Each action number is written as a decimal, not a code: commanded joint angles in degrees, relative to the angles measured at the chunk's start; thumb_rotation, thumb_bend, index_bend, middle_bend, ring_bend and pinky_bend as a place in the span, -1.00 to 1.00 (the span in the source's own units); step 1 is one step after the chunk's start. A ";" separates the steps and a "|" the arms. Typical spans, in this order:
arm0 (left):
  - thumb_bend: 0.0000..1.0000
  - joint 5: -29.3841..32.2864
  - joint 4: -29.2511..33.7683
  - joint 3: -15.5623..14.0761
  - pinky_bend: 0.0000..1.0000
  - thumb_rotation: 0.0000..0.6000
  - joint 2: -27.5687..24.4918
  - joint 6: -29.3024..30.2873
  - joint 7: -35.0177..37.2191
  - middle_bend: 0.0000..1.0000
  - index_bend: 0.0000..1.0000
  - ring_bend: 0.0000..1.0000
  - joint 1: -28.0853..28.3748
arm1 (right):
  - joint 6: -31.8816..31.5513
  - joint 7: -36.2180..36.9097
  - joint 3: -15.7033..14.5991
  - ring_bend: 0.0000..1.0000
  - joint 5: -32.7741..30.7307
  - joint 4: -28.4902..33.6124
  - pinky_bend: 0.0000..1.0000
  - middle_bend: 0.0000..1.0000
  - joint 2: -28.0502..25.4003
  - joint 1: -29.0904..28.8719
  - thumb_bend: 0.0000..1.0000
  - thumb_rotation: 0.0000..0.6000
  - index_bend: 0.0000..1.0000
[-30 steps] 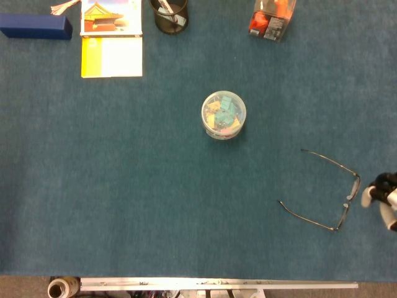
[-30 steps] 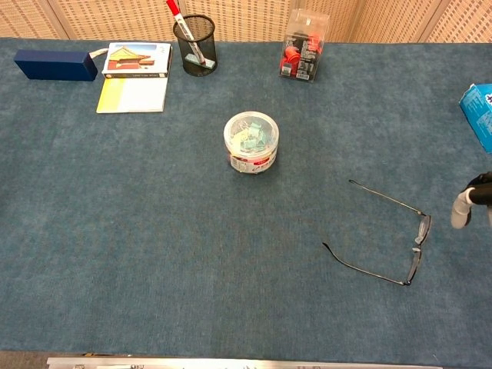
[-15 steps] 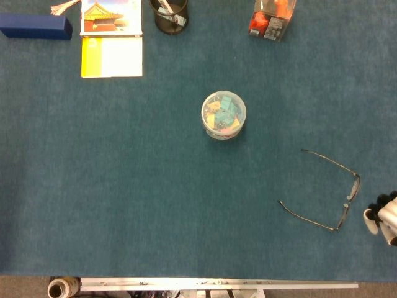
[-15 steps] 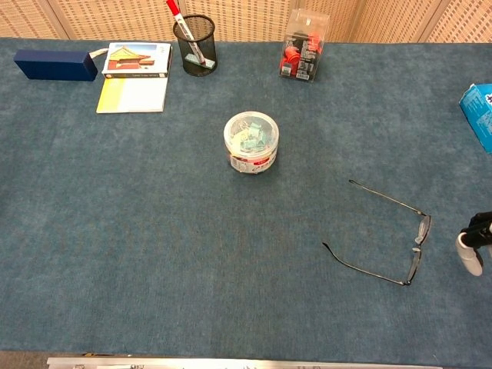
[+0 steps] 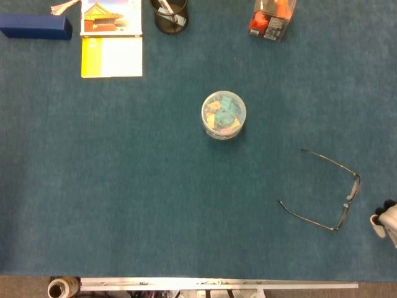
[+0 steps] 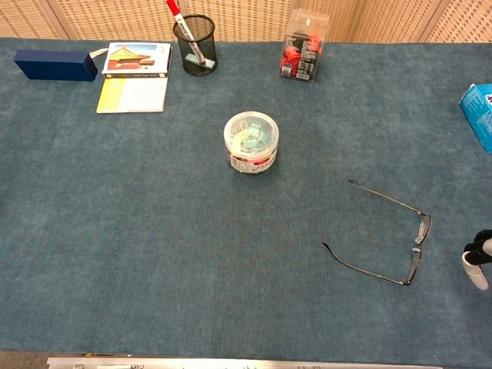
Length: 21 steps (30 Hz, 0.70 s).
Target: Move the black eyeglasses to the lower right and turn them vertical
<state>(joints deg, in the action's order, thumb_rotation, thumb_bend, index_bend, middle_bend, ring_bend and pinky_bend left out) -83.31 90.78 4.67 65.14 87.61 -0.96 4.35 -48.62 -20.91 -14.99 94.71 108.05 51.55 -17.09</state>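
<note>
The black eyeglasses lie unfolded on the blue table cover at the lower right, lens front toward the right and both temple arms reaching left; the chest view shows the eyeglasses the same way. Only a fingertip part of my right hand shows at the right edge, a short gap right of the glasses and not touching them. In the chest view the right hand is likewise cut off by the edge, so its fingers' pose is hidden. My left hand appears in neither view.
A clear tub of clips stands mid-table. At the far edge are a dark blue box, booklets, a mesh pen cup and a clear pack with red items. A blue carton sits at the right edge.
My right hand has drawn back down and to the right, away from the glasses, leaving less of it in view. The glasses have not moved.
</note>
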 commanded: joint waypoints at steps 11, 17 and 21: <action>-0.25 0.03 0.12 0.10 0.07 1.00 -0.09 0.11 0.08 0.07 -0.05 -0.21 -0.10 | 4.92 -4.16 0.48 -0.62 -4.98 1.35 -0.45 -0.39 1.96 -1.90 1.00 1.00 -0.31; -0.25 -0.04 0.09 0.12 0.07 1.00 -0.16 0.17 0.25 0.07 -0.05 -0.21 -0.15 | 4.91 -3.98 0.51 -0.65 -4.74 1.44 -0.46 -0.42 2.78 -2.30 1.00 1.00 -0.34; -0.25 -0.03 0.07 0.15 0.07 1.00 -0.19 0.18 0.34 0.07 -0.05 -0.21 -0.17 | 5.09 -3.63 0.51 -0.66 -4.51 1.36 -0.46 -0.43 3.45 -2.68 1.00 1.00 -0.35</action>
<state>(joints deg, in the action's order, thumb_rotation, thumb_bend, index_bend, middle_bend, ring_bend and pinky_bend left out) -83.33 90.85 4.82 64.95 87.80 -0.62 4.18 -43.57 -24.57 -14.47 90.16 109.43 54.96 -19.72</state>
